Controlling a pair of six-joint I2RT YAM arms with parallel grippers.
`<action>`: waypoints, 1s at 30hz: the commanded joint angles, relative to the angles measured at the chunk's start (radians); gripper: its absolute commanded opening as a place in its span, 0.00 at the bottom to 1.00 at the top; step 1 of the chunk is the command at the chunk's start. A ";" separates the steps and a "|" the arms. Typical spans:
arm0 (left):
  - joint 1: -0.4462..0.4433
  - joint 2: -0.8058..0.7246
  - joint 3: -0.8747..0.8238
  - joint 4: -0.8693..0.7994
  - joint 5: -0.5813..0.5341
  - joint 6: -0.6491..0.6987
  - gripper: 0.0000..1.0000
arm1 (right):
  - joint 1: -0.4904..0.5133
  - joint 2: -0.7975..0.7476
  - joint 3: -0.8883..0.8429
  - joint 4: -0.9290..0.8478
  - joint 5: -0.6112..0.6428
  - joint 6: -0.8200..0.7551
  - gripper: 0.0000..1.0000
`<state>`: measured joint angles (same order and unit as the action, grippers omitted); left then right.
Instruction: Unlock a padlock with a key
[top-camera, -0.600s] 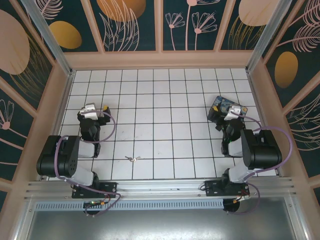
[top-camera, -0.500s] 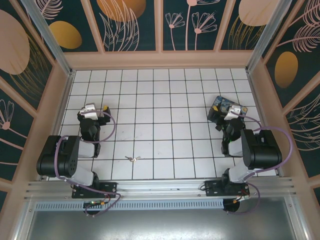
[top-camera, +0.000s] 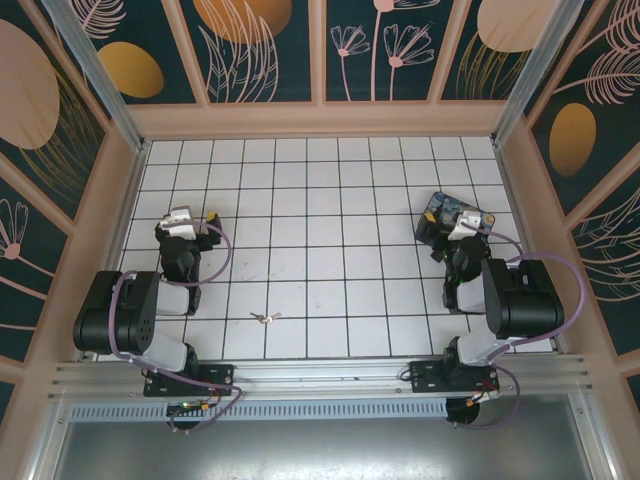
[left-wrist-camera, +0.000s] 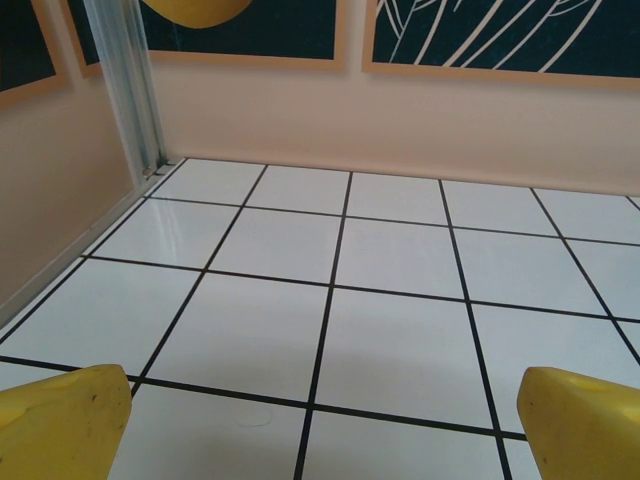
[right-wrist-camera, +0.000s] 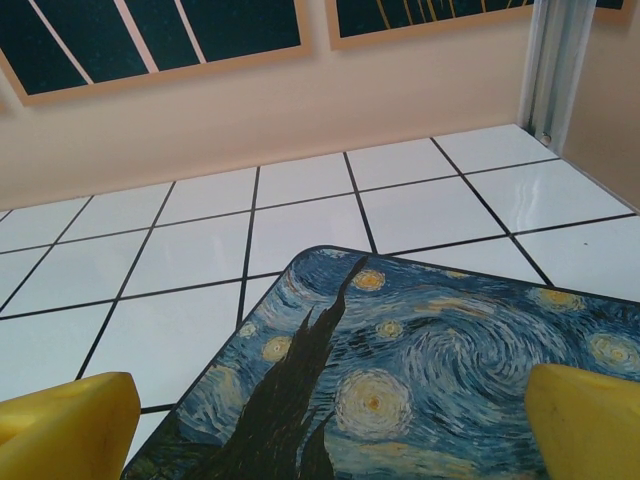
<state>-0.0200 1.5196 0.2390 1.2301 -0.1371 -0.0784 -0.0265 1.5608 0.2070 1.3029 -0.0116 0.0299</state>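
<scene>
The key (top-camera: 274, 317) lies as a tiny metal cluster on the white tiles near the front, between the two arms; it is too small to make out clearly. My left gripper (top-camera: 192, 214) stands well behind and to the left of it, open, with bare tile between its yellow fingertips (left-wrist-camera: 60, 425). My right gripper (top-camera: 462, 224) is at the far right, open, its yellow fingertips (right-wrist-camera: 590, 420) either side of a blue swirl-painted box (right-wrist-camera: 450, 350).
The blue swirl-painted box (top-camera: 437, 212) sits on the tiles at the right, partly under my right wrist. Peach walls (top-camera: 320, 120) ring the tiled floor, with an aluminium post (left-wrist-camera: 125, 90) in the left corner. Open tiles stretch across the middle.
</scene>
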 joint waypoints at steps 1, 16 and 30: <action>0.012 -0.004 0.002 0.028 0.027 0.007 0.99 | -0.009 -0.002 0.020 0.003 -0.039 -0.021 0.99; 0.014 -0.196 0.339 -0.675 -0.129 -0.224 0.99 | -0.020 -0.362 0.481 -1.093 0.090 0.370 0.99; -0.223 -0.117 0.646 -1.105 -0.228 -0.256 0.99 | -0.444 -0.146 0.621 -1.317 -0.194 0.416 0.99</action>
<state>-0.2211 1.4044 0.8455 0.2199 -0.3168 -0.3168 -0.4419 1.3827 0.7784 0.0315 -0.1249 0.4294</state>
